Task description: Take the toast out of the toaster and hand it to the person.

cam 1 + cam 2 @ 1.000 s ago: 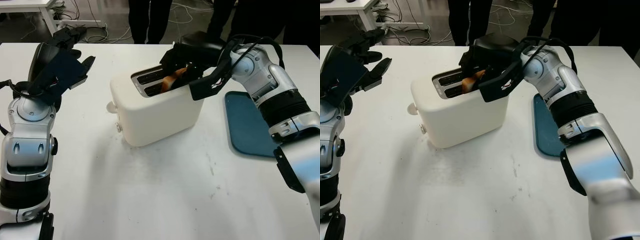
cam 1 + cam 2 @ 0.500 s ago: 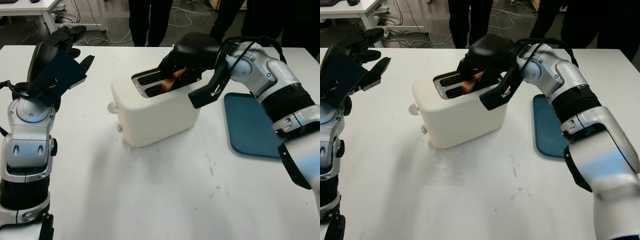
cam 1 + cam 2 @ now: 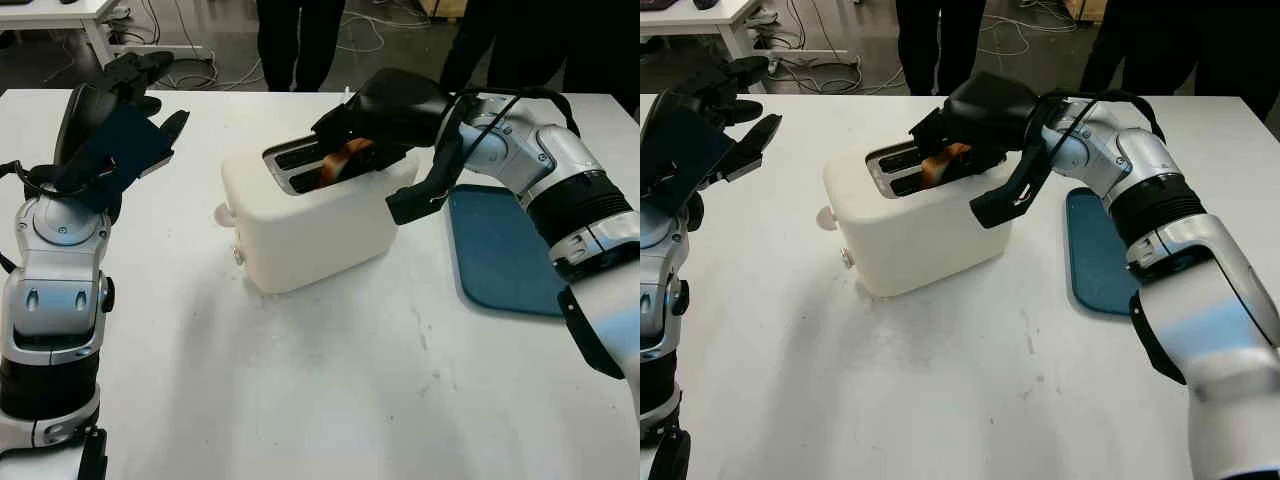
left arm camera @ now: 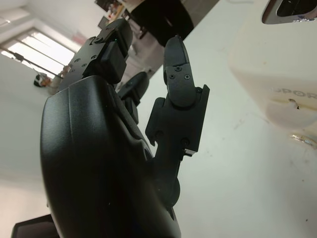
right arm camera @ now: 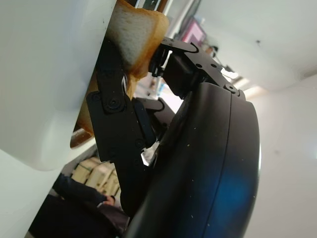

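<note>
Over the top of the boxy white plastic toaster [image 3: 315, 220], which stands near the middle of the white table [image 3: 330, 400] toward its far edge, I have my right black three-finger hand [image 3: 375, 110] closed around the browned slice of toast [image 3: 340, 160]. The slice stands upright, part-way out of the slot nearer me, its lower part inside the toaster and its long flat faces running along the slot, from the toaster's left end to its right. In the right wrist view the pale crumb face and tan crust [image 5: 136, 37] sit pinched between a black finger [image 5: 116, 114] on one face and the fingers on the other, so the grip is across the thin way of the slice, which is what I want. From here the toast lies level out in front of the palm, and I judge the coming pull has to go up along the slot's line, or the crust could catch on the slot's rim. The person [image 3: 300, 35] stands beyond the table's far edge, just past the toaster. My left black hand [image 3: 115, 125] is open and raised near the table's far left corner, well apart from the toaster. A flat dark teal tray [image 3: 505, 250] lies by the right edge.
</note>
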